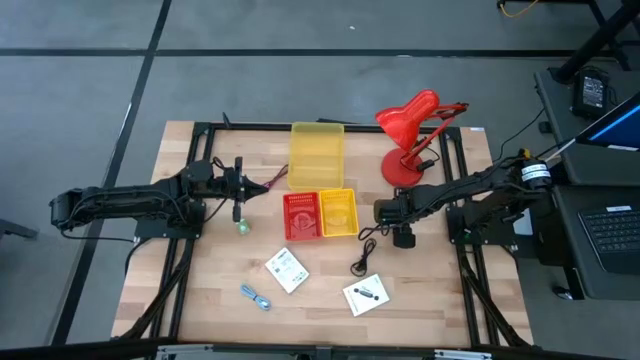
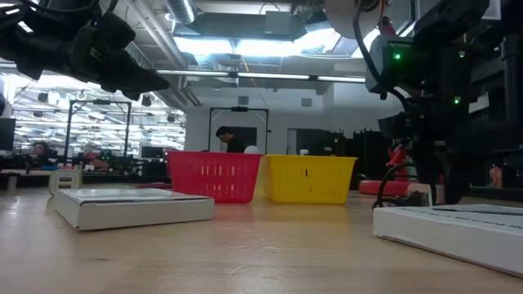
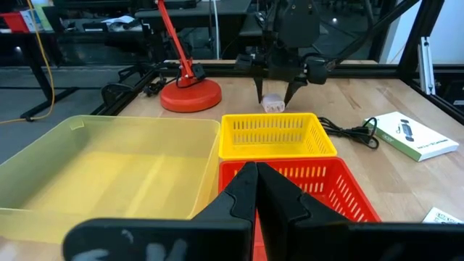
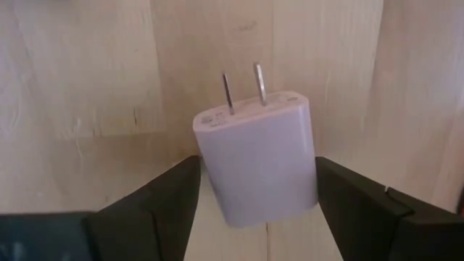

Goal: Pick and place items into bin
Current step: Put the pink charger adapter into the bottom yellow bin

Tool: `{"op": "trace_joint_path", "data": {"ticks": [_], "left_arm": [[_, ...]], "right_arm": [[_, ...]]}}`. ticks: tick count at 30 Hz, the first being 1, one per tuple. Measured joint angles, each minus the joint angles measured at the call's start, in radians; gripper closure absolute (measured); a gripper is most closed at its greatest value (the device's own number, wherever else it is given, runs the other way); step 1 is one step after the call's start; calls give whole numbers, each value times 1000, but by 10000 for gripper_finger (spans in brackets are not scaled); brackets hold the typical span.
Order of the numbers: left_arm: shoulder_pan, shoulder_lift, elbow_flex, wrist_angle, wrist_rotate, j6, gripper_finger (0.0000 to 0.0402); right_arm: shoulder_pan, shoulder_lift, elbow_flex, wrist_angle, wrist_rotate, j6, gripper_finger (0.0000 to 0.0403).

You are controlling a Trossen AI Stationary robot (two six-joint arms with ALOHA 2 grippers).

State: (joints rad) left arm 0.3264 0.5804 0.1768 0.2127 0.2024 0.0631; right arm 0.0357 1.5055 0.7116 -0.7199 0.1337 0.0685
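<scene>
- Straddling a white plug charger (image 4: 257, 159) on the counter (image 1: 320, 290), right gripper (image 4: 257, 192) wide, not yet gripping.
- Next: close, lift, carry to yellow basket (image 1: 337, 212).
- Left gripper (image 3: 255, 190) shut, empty, above red basket (image 3: 319, 188).

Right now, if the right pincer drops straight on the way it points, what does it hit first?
The white charger plug, lying prongs-up on the wooden table. The right pincer is open, a finger on each side of it, seemingly not yet touching. Below that, only the table, though depth is unclear.
</scene>
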Motion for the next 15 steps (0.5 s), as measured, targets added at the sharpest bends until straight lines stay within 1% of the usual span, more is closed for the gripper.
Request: {"op": "trace_joint_path", "data": {"ticks": [11,15], "left_arm": [[0,0,0,0,0,2,398],[0,0,0,0,0,2,398]], "right_arm": [[0,1,0,39,5,21,147],[0,1,0,40,3,29,164]]}}
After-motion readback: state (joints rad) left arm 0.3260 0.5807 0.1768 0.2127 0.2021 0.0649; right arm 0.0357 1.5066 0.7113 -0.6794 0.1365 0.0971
